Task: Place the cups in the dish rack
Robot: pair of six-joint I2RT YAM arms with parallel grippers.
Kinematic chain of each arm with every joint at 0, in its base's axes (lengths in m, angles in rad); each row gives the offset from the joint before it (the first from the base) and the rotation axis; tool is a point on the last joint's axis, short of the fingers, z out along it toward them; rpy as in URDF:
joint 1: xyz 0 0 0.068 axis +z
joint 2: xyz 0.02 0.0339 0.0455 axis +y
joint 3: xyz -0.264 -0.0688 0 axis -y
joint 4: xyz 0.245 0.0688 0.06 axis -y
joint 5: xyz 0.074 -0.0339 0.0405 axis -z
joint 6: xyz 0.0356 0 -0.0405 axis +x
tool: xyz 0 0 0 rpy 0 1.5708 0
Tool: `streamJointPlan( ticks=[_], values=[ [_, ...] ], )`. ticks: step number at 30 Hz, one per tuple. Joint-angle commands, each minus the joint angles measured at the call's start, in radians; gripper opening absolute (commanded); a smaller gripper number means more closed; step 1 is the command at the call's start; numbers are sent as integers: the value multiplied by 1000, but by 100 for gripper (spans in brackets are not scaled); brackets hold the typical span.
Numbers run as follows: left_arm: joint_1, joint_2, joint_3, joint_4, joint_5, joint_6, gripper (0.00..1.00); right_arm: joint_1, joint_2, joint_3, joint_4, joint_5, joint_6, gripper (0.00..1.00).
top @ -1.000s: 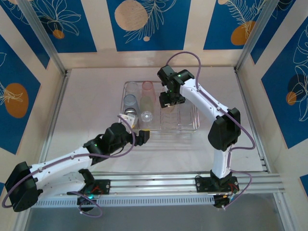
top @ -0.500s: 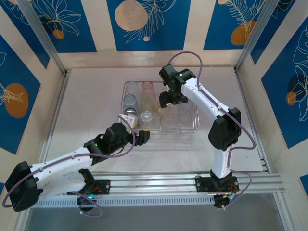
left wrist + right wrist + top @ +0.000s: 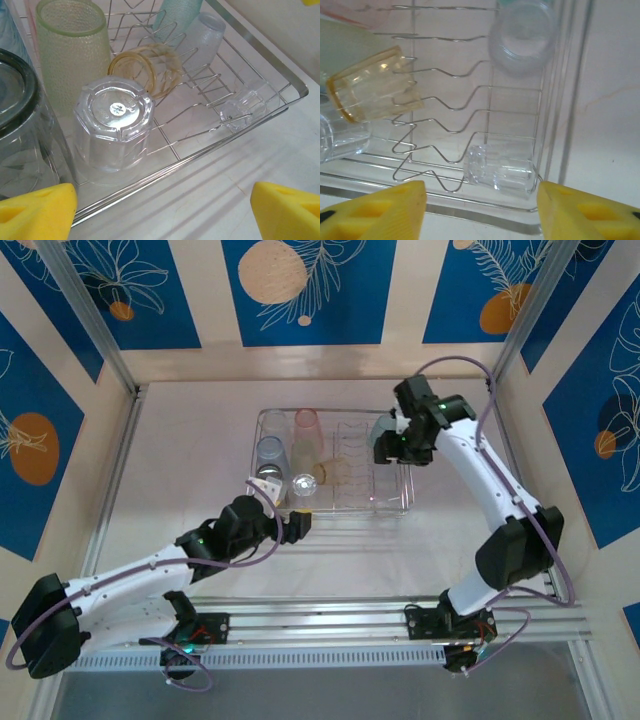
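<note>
**Top view.** The left gripper (image 3: 300, 523) hovers just outside the near rim of the dish rack (image 3: 340, 513). The right gripper (image 3: 390, 450) hangs over the rack's right end. A pink cup (image 3: 306, 423) stands at the rack's far side.

**Left wrist view.** The left arm's yellow fingers (image 3: 37, 212) are spread wide and hold nothing. They sit above the white table (image 3: 225, 200), on the near side of the rack's rim.
- Just beyond the finger at the left of the view, a clear cup (image 3: 114, 127) stands upside down inside the rim.
- A grey cup (image 3: 17, 125) stands close beside it.
- A yellow-green cup (image 3: 72, 50) stands behind it.
- Farther ahead, an amber cup (image 3: 150, 70) lies on its side on the divider prongs, mouth toward the fingers.
- Ahead of the other finger, a small clear cup (image 3: 245, 107) lies on its side in the rack's corner.

**Right wrist view.** The right arm's yellow fingers (image 3: 380, 207) are likewise parted and empty.
- The small clear cup lies just beyond the gap between them, inside the rim.
- The amber cup rests tilted on the prongs, beyond the finger at the left of the view.
- A far clear cup (image 3: 522, 40) stands well ahead.
</note>
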Motion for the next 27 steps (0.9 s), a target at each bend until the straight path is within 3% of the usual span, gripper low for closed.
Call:
streamJointPlan(
  ticks=[1,6,19,27],
  values=[
    [9,16,-6,27,3,1,90,-38,-12,-77,15,-110,-8,56],
    [9,37,2,34,22,-2,89,-61,7,-156,44,-154,-27,47],
    [9,20,-10,22,7,8,89,-20,136,-113,-43,-81,-68,47],
    [9,-3,-9,5,-7,18,89,-27,192,-46,-160,-35,-5,47]
  ],
)
